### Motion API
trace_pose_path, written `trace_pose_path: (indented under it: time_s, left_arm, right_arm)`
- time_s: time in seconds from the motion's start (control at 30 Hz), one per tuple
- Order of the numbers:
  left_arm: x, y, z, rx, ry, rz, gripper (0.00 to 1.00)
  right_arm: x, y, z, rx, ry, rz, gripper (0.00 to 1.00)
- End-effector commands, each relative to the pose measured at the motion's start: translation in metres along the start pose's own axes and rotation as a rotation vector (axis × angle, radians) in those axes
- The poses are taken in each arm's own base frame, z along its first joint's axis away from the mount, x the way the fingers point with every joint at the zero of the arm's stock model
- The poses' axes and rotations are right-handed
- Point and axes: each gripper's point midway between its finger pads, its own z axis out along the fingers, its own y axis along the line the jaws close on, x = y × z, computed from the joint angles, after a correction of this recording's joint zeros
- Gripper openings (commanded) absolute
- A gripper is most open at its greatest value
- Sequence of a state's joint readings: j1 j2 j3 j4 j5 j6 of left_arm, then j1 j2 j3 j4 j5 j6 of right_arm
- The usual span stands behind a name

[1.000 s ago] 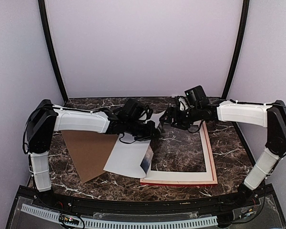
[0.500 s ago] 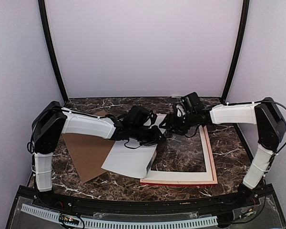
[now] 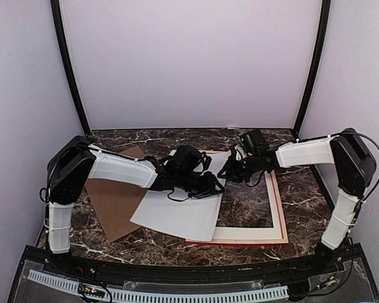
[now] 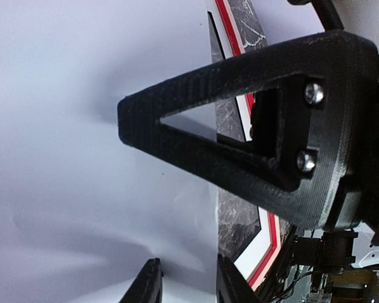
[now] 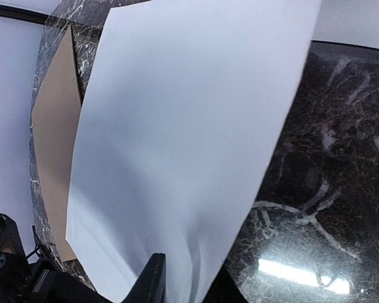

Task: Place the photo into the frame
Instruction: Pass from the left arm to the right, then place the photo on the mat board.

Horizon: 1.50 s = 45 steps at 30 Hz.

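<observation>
From above, the photo, curled with a dark corner showing a second ago, now lies spread white side up over the left rail of the frame. The left gripper and right gripper are both at its right edge, over the frame's opening. In the left wrist view white sheet shows between the fingers, but I cannot tell whether they pinch it. In the right wrist view the sheet creases into the fingers, so that gripper looks clamped on the photo. The sheet probably needs sliding right to sit inside the frame.
</observation>
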State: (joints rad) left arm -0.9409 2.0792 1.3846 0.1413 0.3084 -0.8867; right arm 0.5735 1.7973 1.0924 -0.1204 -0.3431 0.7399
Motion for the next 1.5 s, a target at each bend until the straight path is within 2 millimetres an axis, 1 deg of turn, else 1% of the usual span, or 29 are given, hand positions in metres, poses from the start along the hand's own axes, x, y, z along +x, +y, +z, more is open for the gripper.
trace_pose_path:
  time_s: [0.0, 0.03, 0.1, 0.2, 0.27, 0.33, 0.37, 0.43, 0.5, 0.53, 0.57, 0.6, 0.63, 0.67, 0.7, 0.77, 0.9, 0.97, 1.07, 1.2, 1.37, 1.47]
  left_arm:
    - [0.004, -0.007, 0.001, 0.028, 0.013, 0.017, 0.36]
    - [0.005, -0.009, 0.001, 0.034, 0.019, 0.021, 0.38]
    - [0.006, -0.012, 0.000, 0.045, 0.028, 0.041, 0.44]
    - [0.006, -0.019, -0.002, 0.068, 0.042, 0.072, 0.49]
    - [0.006, -0.026, -0.007, 0.087, 0.047, 0.104, 0.52]
    - [0.004, -0.032, -0.014, 0.096, 0.038, 0.145, 0.57]
    - [0.005, -0.032, -0.016, 0.090, 0.040, 0.172, 0.61]
    - [0.002, -0.036, -0.026, 0.080, 0.023, 0.220, 0.66]
    - [-0.006, -0.043, -0.041, 0.064, -0.012, 0.271, 0.68]
    - [-0.007, -0.039, -0.044, 0.035, -0.020, 0.283, 0.69]
    - [-0.011, -0.044, -0.051, 0.030, -0.038, 0.317, 0.70]
    - [-0.014, -0.040, -0.054, 0.003, -0.049, 0.328, 0.70]
    - [-0.017, -0.043, -0.060, -0.004, -0.060, 0.355, 0.70]
    - [-0.018, -0.038, -0.063, -0.036, -0.064, 0.362, 0.71]
    - [-0.021, -0.040, -0.067, -0.045, -0.074, 0.387, 0.71]
    - [-0.027, -0.038, -0.073, -0.082, -0.088, 0.410, 0.72]
    - [-0.036, -0.031, -0.082, -0.132, -0.104, 0.427, 0.73]
    - [-0.039, -0.028, -0.086, -0.147, -0.110, 0.427, 0.73]
    - [-0.043, -0.022, -0.090, -0.172, -0.115, 0.426, 0.73]
    - [-0.046, -0.019, -0.095, -0.192, -0.122, 0.428, 0.73]
    - [-0.046, -0.016, -0.096, -0.204, -0.118, 0.426, 0.73]
    - [-0.046, -0.015, -0.096, -0.209, -0.117, 0.424, 0.73]
  right_arm:
    - [-0.009, -0.008, -0.002, 0.009, -0.032, -0.015, 0.15]
    - [-0.009, -0.011, -0.002, 0.013, -0.031, -0.015, 0.12]
    - [-0.010, -0.017, -0.003, 0.017, -0.030, -0.011, 0.06]
    - [-0.011, -0.025, -0.007, 0.023, -0.025, -0.012, 0.00]
    - [-0.012, -0.030, -0.012, 0.030, -0.014, -0.022, 0.00]
    - [-0.013, -0.037, -0.018, 0.045, -0.007, -0.045, 0.00]
    - [-0.013, -0.041, -0.023, 0.053, 0.004, -0.054, 0.00]
    - [-0.011, -0.049, -0.032, 0.067, 0.032, -0.079, 0.00]
    - [-0.009, -0.057, -0.044, 0.095, 0.059, -0.118, 0.00]
    - [-0.008, -0.062, -0.051, 0.115, 0.071, -0.133, 0.00]
    - [-0.008, -0.068, -0.059, 0.134, 0.079, -0.149, 0.00]
    - [-0.007, -0.073, -0.068, 0.149, 0.084, -0.162, 0.00]
    - [-0.007, -0.081, -0.077, 0.162, 0.088, -0.167, 0.00]
    - [-0.005, -0.086, -0.084, 0.172, 0.099, -0.176, 0.00]
    - [-0.003, -0.089, -0.090, 0.175, 0.113, -0.186, 0.00]
    - [0.000, -0.095, -0.100, 0.182, 0.130, -0.202, 0.00]
    - [-0.003, -0.116, -0.117, 0.276, 0.134, -0.226, 0.00]
    - [-0.006, -0.122, -0.121, 0.305, 0.136, -0.232, 0.00]
    - [-0.011, -0.126, -0.123, 0.317, 0.133, -0.241, 0.00]
    - [-0.021, -0.138, -0.125, 0.373, 0.133, -0.251, 0.00]
    - [-0.037, -0.135, -0.119, 0.338, 0.109, -0.253, 0.00]
    - [-0.047, -0.130, -0.116, 0.305, 0.091, -0.251, 0.00]
